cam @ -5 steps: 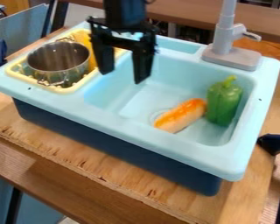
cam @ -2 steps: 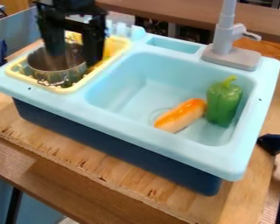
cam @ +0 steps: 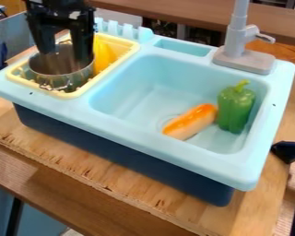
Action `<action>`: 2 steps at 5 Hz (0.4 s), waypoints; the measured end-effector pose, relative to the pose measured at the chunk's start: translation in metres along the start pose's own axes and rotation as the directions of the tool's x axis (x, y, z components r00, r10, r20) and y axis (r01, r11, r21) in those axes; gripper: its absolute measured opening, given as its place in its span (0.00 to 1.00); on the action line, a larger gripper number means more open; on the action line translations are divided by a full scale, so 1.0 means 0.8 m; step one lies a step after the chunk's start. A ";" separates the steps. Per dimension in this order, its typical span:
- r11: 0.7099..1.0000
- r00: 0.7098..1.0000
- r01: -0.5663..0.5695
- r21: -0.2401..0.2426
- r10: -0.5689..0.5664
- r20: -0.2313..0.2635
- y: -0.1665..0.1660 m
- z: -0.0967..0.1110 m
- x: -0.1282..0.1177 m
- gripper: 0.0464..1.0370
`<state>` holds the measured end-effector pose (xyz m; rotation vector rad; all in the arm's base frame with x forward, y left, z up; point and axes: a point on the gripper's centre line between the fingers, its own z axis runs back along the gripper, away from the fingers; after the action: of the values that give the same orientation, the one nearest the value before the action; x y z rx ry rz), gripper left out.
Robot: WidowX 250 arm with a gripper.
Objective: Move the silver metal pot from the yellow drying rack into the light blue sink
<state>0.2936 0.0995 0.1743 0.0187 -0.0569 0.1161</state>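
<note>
At the upper left, the black gripper (cam: 65,56) hangs over the metal pot (cam: 61,69), its two fingers apart with their tips at the pot's mouth. The pot stands in the yellow drying rack (cam: 122,50) on the left side of the light blue sink (cam: 63,102). A yellow object (cam: 103,53) lies behind the pot in the rack, partly hidden by the gripper. In the basin, an orange and tan toy (cam: 191,122) rests beside a green pepper (cam: 235,107), which is upright near the right wall.
A grey faucet (cam: 241,50) rises from the sink's back right corner. The sink stands on a wooden board (cam: 138,196). Dark blue parts (cam: 288,152) stick in at the right edge.
From above the basin's left part, the gripper has moved left to the pot, then shifted slightly further left and up. The pot, the pepper and the orange toy have stayed in place.
</note>
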 end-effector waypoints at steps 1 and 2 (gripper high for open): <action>1.000 1.000 0.014 -0.015 -0.014 0.004 0.008 -0.012 0.018 0.96; 0.999 1.000 0.030 -0.039 -0.029 0.007 0.008 -0.028 0.034 0.96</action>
<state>0.3215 0.1093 0.1535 -0.0188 -0.0655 0.0854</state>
